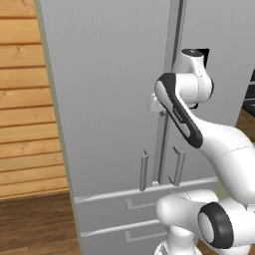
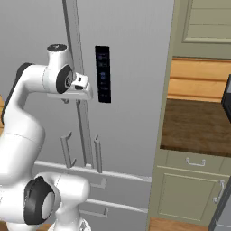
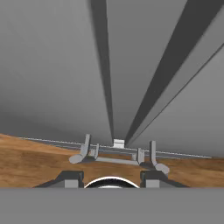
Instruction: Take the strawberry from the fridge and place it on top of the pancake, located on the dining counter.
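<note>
Hovering at the closed fridge doors

Tall light-grey double-door fridge (image 1: 109,89) spans the middle of both base views, doors shut, two drawers at lower frame. Tool (image 2: 84,88) sits high at frame centre-left, out in front of the long vertical grey bar (image 2: 73,36) at the door seam. Hand view: tool (image 3: 112,178) fingertips (image 3: 72,177) stand apart, nothing seen between them.
</note>
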